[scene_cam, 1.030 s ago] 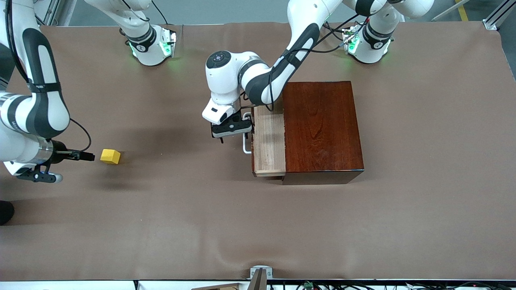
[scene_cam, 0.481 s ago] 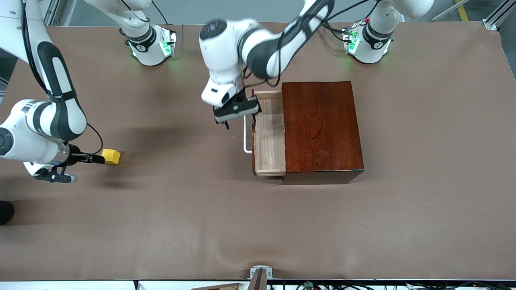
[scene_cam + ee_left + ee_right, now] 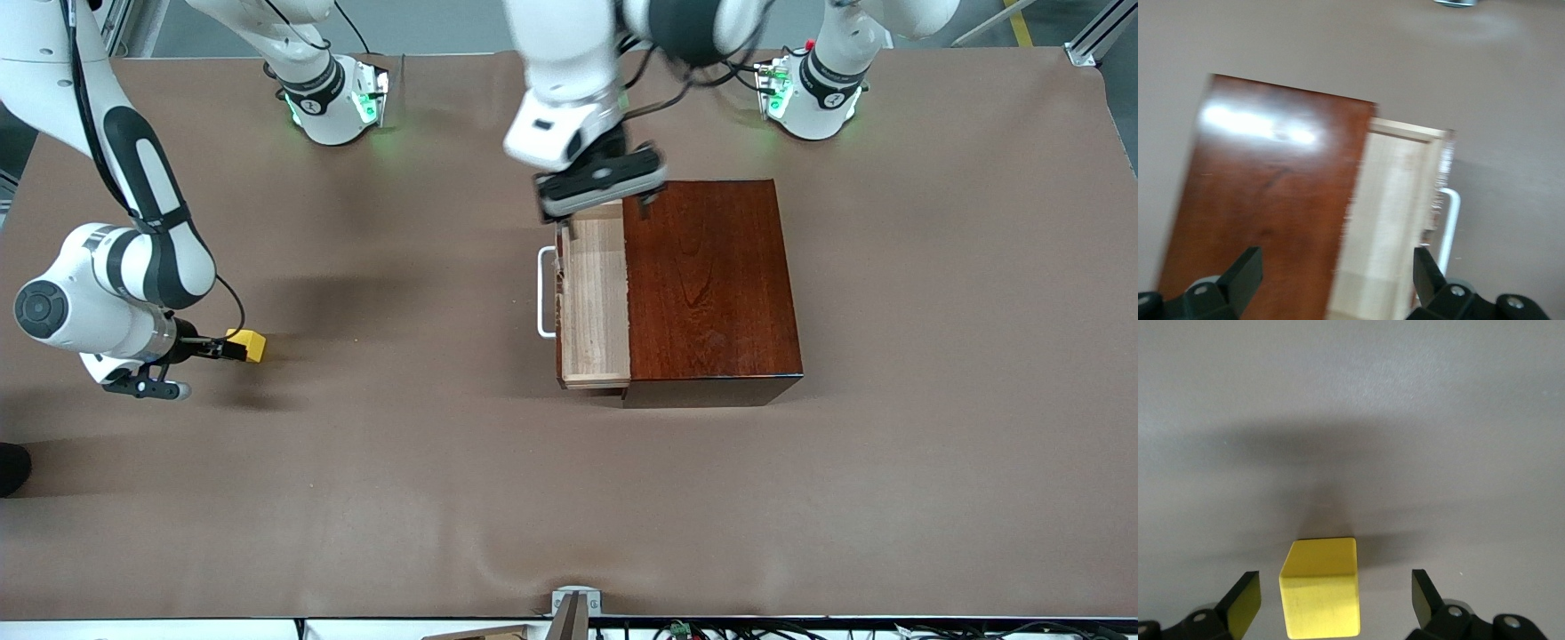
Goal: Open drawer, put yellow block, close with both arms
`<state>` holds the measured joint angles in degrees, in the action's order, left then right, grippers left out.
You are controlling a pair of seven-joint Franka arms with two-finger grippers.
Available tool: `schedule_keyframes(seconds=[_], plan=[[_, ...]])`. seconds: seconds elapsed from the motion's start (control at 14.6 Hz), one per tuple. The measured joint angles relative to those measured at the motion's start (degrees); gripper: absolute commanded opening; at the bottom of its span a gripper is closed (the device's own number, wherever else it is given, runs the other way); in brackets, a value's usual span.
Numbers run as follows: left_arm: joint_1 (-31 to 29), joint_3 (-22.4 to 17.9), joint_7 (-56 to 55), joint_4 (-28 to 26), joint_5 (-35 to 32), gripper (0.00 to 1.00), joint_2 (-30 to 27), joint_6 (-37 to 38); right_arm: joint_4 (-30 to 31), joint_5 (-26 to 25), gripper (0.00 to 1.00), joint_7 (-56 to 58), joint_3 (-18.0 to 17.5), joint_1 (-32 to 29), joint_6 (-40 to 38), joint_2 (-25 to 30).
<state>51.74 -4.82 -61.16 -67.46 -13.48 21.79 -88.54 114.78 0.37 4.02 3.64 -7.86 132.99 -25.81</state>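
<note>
The yellow block [image 3: 252, 343] lies on the brown table toward the right arm's end. My right gripper [image 3: 229, 349] is low at the block and open. In the right wrist view the block [image 3: 1320, 595] sits below the gap between the two spread fingers [image 3: 1245, 603], touching neither. The drawer [image 3: 594, 302] is pulled out of the mahogany box [image 3: 711, 280], its white handle [image 3: 543, 293] pointing toward the right arm's end. My left gripper [image 3: 605, 210] hangs open in the air over the seam of drawer and box, holding nothing. The left wrist view shows the gripper [image 3: 1337, 268] above the box [image 3: 1265, 200] and the drawer tray [image 3: 1395, 213].
The light-wood drawer tray holds nothing. The two green-lit arm bases [image 3: 338, 102] [image 3: 805, 98] stand along the table edge farthest from the front camera. Bare brown table [image 3: 400, 444] spreads between the block and the box.
My left gripper has left the handle, risen and swung over the box and drawer. My right gripper has come down toward the block, its fingers still above it.
</note>
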Motion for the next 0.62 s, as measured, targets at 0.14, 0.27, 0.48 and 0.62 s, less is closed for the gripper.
schedule_keyframes(seconds=[0.14,0.27,0.48,0.62], plan=[[-2.36,-0.04,0.91,-0.28,0.00,1.00,-3.13,3.23,0.95,0.00,1.00,-0.01,-0.11,0.01,0.14,0.00],[-5.02,-0.04,3.79,-0.63,0.00,1.00,-5.87,5.92,1.84,0.07,1.00,-0.02,-0.17,0.01,0.92,0.00],[-10.82,-0.04,16.36,-2.37,0.09,1.00,-9.82,7.56,4.07,0.55,0.91,-0.02,-0.34,0.05,4.19,-0.01],[-15.89,-0.07,25.66,-4.38,2.39,1.00,-12.39,7.68,5.14,1.09,0.73,-0.06,-0.43,0.09,5.12,-0.01]])
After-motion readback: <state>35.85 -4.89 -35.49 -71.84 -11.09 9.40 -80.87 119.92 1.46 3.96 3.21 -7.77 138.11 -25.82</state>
